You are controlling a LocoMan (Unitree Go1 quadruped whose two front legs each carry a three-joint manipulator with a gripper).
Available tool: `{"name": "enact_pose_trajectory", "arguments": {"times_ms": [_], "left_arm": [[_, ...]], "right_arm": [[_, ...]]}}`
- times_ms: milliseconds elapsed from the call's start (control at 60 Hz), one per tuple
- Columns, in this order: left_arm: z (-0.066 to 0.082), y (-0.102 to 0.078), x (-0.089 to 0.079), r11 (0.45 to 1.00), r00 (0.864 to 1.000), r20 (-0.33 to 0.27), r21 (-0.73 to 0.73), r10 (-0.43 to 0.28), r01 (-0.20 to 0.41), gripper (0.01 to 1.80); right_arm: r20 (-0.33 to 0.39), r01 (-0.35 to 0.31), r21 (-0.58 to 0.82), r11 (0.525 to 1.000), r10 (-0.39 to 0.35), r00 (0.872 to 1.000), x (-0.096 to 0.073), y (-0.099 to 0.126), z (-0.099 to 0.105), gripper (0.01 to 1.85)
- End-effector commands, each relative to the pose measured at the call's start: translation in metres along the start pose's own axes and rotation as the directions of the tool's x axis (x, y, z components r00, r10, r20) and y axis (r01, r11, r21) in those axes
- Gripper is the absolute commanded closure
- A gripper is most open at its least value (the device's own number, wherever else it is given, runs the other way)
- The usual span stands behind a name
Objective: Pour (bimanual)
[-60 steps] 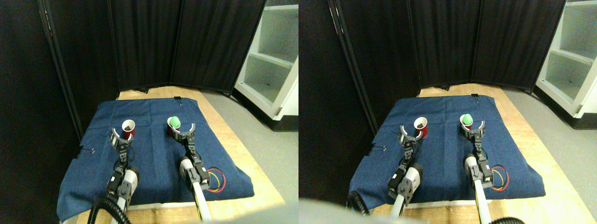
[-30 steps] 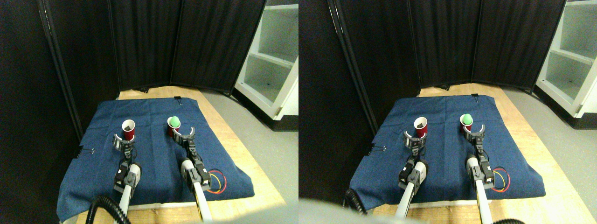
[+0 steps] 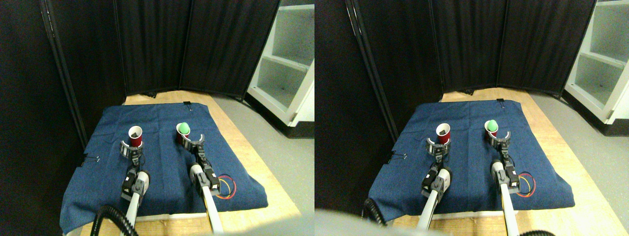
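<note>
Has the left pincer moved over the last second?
Yes. The left pincer has swung right and forward, from left of the empty red cup to directly in front of it, its jaws spread at the cup's base. The cup stayed put.

A light wooden platform [image 3: 231, 125] lies on the grey floor [image 3: 275, 147] and carries everything. Spread flat over most of it is a dark blue cloth [image 3: 162, 162], held by a black binder clip [image 3: 187, 103] at its far edge and another clip [image 3: 91, 159] at its left edge. Two red cups stand upright on the cloth. The empty red cup [image 3: 135, 135] stands just beyond the left gripper [image 3: 131, 149], between its spread jaws. The red cup holding a green ball [image 3: 183, 132] stands just beyond the right gripper [image 3: 191, 141]. A looped bundle of coloured wires [image 3: 227, 187] rests on the cloth, nearer than the right gripper and to its right.
</note>
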Motion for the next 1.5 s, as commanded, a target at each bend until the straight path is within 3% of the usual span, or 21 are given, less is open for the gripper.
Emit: {"name": "enact_pose_trajectory", "arguments": {"times_ms": [17, 633, 750, 850, 1033, 1200, 1350, 1500], "left_arm": [[-0.003, -0.011, -0.001, 0.999, 0.999, -0.01, -0.029, -0.041, 0.04, 0.93], [-0.004, -0.031, 0.004, 0.997, 0.998, -0.007, -0.051, -0.058, 0.057, 1.0], [-0.004, -0.026, 0.007, 0.997, 0.999, -0.027, -0.061, -0.043, 0.041, 0.94], [-0.007, -0.02, 0.01, 0.997, 1.0, -0.022, -0.081, -0.02, 0.018, 1.06], [-0.005, -0.013, 0.021, 0.998, 0.999, -0.038, -0.059, -0.004, 0.002, 1.07], [-0.001, -0.011, 0.028, 1.0, 0.998, -0.066, -0.007, -0.006, 0.006, 0.97], [-0.003, -0.008, 0.033, 1.0, 0.998, -0.057, -0.005, 0.005, -0.005, 1.02], [-0.005, -0.005, 0.036, 1.0, 0.997, -0.075, -0.007, 0.012, -0.013, 0.91]], "right_arm": [[-0.01, -0.014, 0.014, 1.0, 0.015, 1.0, 0.006, 0.003, -0.005, 1.13], [-0.044, -0.002, 0.004, 1.0, 0.002, 0.999, 0.005, 0.006, -0.017, 1.08], [-0.045, -0.005, -0.01, 1.0, 0.005, 0.999, 0.005, 0.007, -0.016, 1.07], [-0.048, -0.007, -0.014, 1.0, 0.006, 0.999, 0.005, 0.008, -0.017, 1.13], [-0.057, -0.001, -0.001, 1.0, 0.001, 0.998, 0.005, 0.008, -0.019, 1.16], [-0.057, 0.009, -0.007, 1.0, -0.009, 0.998, 0.01, 0.005, -0.019, 1.16], [-0.067, 0.013, 0.001, 1.0, -0.013, 0.998, 0.014, 0.003, -0.023, 1.11], [-0.068, 0.025, 0.01, 1.0, -0.024, 0.997, 0.018, 0.0, -0.026, 1.08]]}}
